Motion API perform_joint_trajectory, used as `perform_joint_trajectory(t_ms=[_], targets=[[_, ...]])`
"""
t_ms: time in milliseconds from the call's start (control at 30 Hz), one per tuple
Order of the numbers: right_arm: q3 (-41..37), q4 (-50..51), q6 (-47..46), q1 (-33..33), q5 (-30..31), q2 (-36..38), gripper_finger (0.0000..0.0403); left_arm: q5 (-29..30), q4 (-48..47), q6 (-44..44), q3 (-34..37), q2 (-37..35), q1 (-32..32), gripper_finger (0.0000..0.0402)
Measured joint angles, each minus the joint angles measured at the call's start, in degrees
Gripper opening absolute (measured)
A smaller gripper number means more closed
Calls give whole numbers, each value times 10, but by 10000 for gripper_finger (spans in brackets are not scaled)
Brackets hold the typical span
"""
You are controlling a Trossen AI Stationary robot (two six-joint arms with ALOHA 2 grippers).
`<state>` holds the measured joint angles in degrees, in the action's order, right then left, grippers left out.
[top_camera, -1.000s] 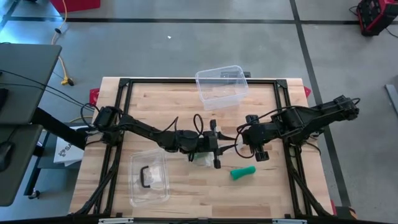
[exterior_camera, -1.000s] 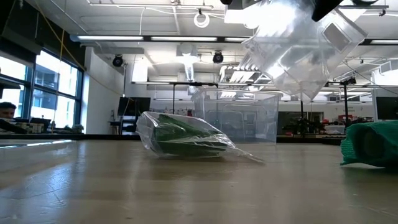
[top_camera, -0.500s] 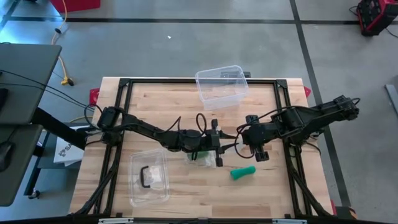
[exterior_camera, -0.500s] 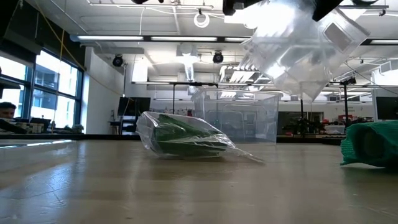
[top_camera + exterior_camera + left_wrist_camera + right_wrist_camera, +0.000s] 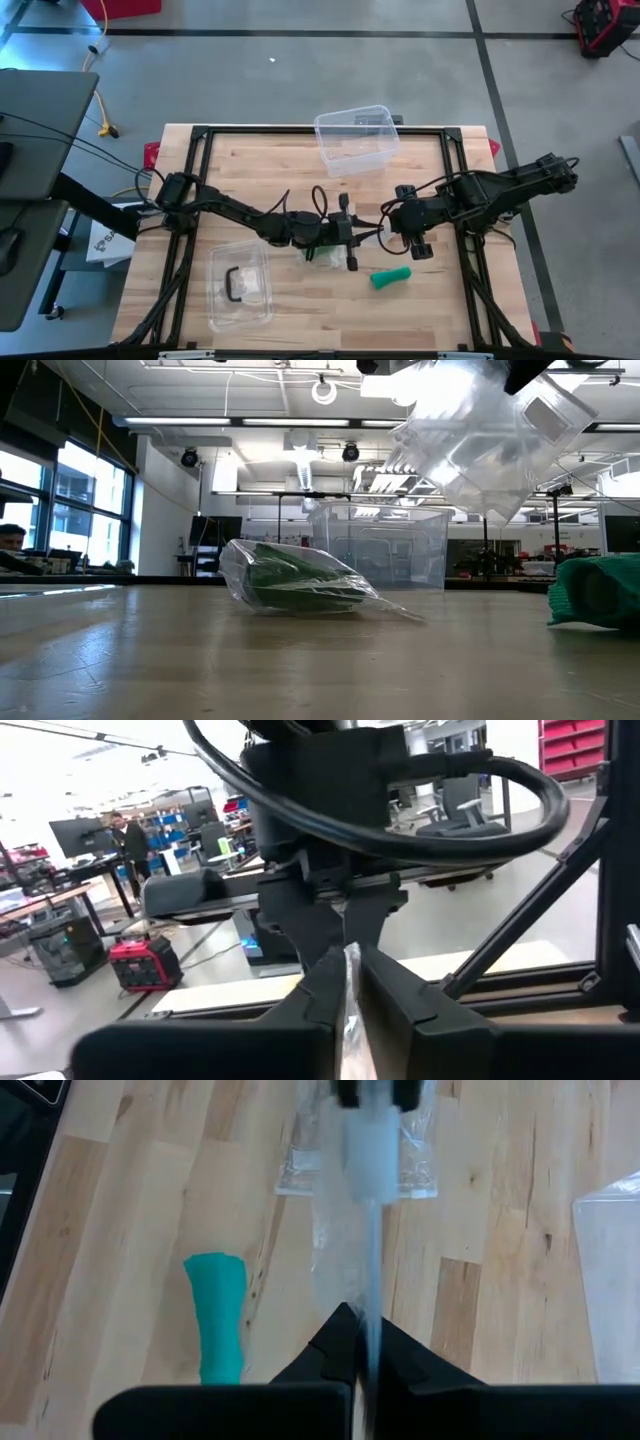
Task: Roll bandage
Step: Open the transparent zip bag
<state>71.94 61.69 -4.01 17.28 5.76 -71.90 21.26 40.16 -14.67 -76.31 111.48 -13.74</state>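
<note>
High view: teal bandage (image 5: 390,277) (rolled).

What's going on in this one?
Both arms meet over the middle of the wooden table. The left end effector and the right end effector are each shut on the same clear plastic wrapper, held between them above the table. A teal rolled bandage and a green bandage in a clear bag lie on the table.
</note>
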Motion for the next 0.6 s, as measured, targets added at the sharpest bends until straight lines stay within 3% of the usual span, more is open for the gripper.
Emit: perform_joint_trajectory(t_ms=[300, 600], targets=[[0, -2, 16, 0, -2, 0, 6, 44, -5, -12, 0, 0, -6, 1], [-1, -9, 37, 1, 44, 58, 100, 73, -30, 29, 0, 0, -14, 1]])
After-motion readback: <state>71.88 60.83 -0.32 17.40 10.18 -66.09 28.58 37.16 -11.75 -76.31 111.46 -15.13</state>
